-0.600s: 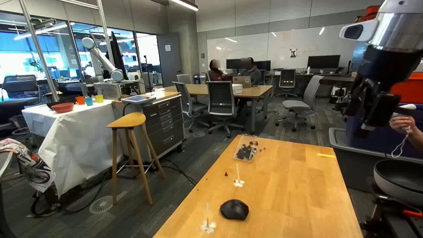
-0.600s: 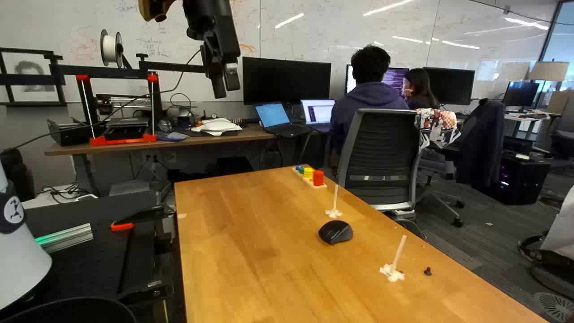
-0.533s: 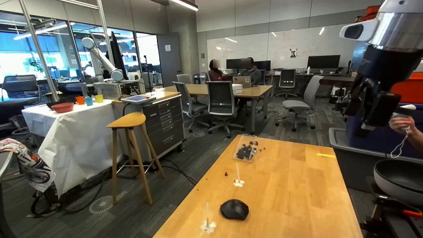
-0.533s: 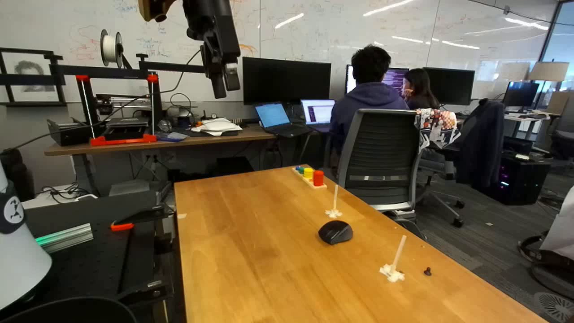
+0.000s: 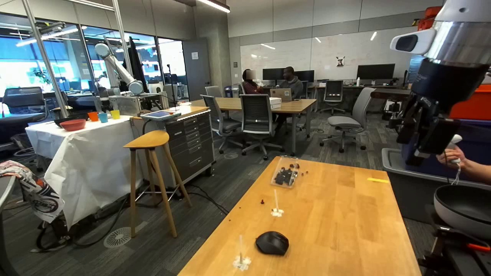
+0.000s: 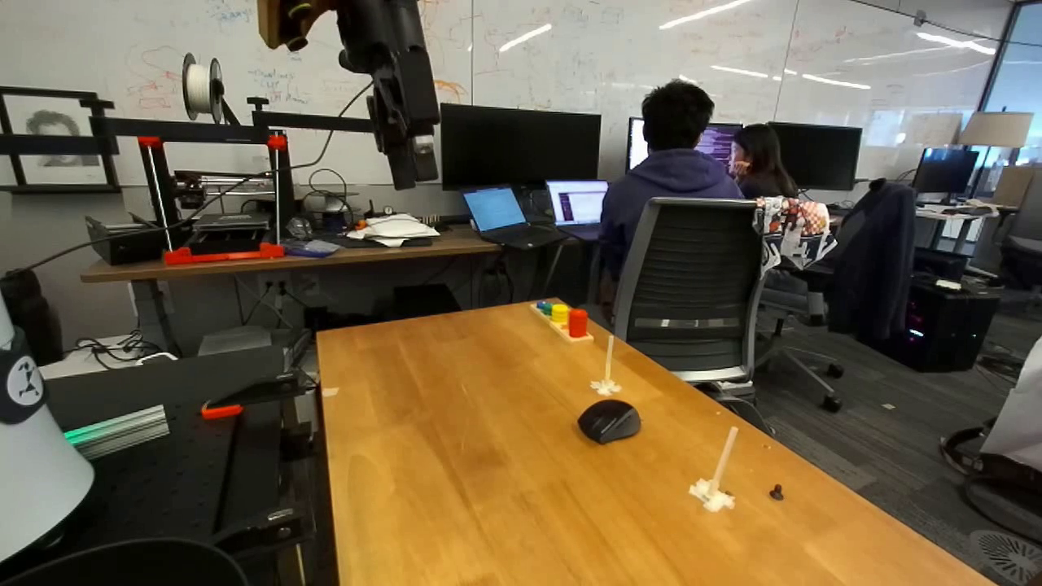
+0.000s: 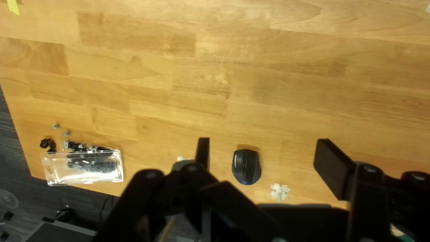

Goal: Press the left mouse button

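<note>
Mouse [image 7: 246,168], single and black, lies near two pale sticks [image 6: 724,460] on the table [image 6: 456,472]; one pincer [image 7: 264,153] hangs higher, spread wide.

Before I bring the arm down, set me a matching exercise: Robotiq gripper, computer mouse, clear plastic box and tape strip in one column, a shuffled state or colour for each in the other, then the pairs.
1. Robotiq gripper
2. Computer mouse
3. Clear plastic box
4. Tape strip

A. Yellow, flat on the wooden table
B. Containing small dark parts
C. Open, raised above table level
D. Black, rounded, resting on the table

Pairs: 1-C, 2-D, 3-B, 4-A
</note>
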`<state>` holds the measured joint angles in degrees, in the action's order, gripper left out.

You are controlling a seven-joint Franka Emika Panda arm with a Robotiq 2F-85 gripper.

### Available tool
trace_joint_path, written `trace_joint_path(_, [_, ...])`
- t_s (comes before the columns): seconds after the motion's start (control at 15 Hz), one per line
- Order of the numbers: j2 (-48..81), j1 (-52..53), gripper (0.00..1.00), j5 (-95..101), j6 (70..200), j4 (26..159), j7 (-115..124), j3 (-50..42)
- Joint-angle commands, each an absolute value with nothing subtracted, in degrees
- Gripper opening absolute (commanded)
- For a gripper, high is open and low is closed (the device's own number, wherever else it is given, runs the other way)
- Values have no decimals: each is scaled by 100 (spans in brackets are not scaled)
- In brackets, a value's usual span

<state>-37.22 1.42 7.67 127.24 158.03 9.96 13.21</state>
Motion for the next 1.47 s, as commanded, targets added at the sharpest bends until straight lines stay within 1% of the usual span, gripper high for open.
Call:
trace_joint_path(0.0, [-3119,236,49,707,13163,15689,797,1002])
trace_joint_path(0.13, [-2824,164,35,694,13327,15671,691,807])
trace_joint_path(0.2, [-2670,150,27,662,13391,15645,633,692])
trace_joint_path(0.4, [-2266,197,5,360,13642,15565,340,287])
trace_joint_path(0.47, [-2162,213,1,243,13691,15526,266,203])
trace_joint_path(0.73, [-1944,192,0,12,13730,15332,33,55])
trace_joint_path(0.8, [-1933,169,4,47,13685,15271,28,62])
trace_joint_path(0.87, [-1937,154,27,67,13581,15193,84,77])
trace_joint_path(0.93, [-1944,148,29,83,13543,15141,119,93])
trace_joint_path(1.0, [-1974,110,30,195,13524,15098,257,163])
trace_joint_path(1.07, [-1997,91,35,253,13516,15063,326,201])
trace_joint_path(1.4, [-2115,-43,75,708,13490,14938,780,401])
